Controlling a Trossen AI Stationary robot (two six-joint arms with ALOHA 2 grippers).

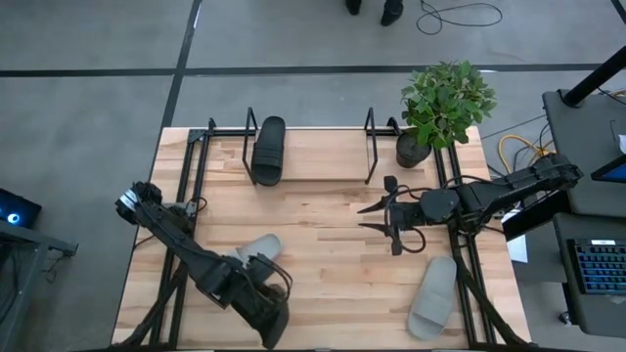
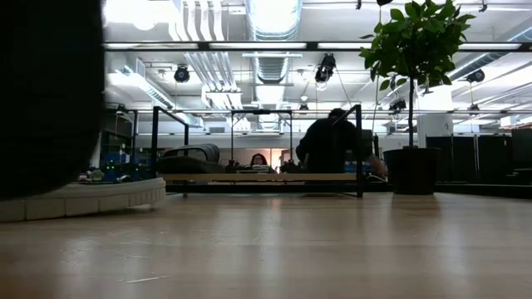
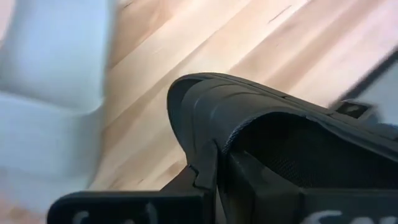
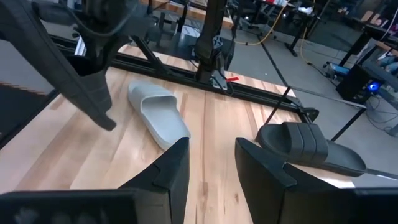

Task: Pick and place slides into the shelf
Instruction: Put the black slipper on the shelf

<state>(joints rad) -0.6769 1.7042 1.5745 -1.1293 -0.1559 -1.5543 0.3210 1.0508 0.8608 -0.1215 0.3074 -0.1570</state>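
My left gripper (image 1: 266, 315) is near the table's near edge, shut on a black slide (image 3: 261, 124). That slide fills the low view's left side (image 2: 50, 91). A light grey slide (image 1: 256, 249) lies flat on the table just beyond it, and a second light grey slide (image 1: 433, 296) lies at the near right. Another black slide (image 1: 269, 150) rests sole-down on the base board of the shelf (image 1: 372, 147) at the far edge. My right gripper (image 4: 211, 168) hovers open over the table's middle right, holding nothing. My left gripper has the black slide by the edge of its strap (image 3: 214, 155). One finger (image 3: 261, 183) seems to reach in under the strap, the other stays outside. The fingers come steeply from above. The slide hangs clear of the table.
A potted plant (image 1: 445, 103) stands at the far right corner beside the shelf's right end loop. Black arm frames (image 1: 191, 166) run along both sides of the table. Bare wood lies between the shelf and the grippers. A person (image 2: 259, 159) sits in the room beyond the shelf.
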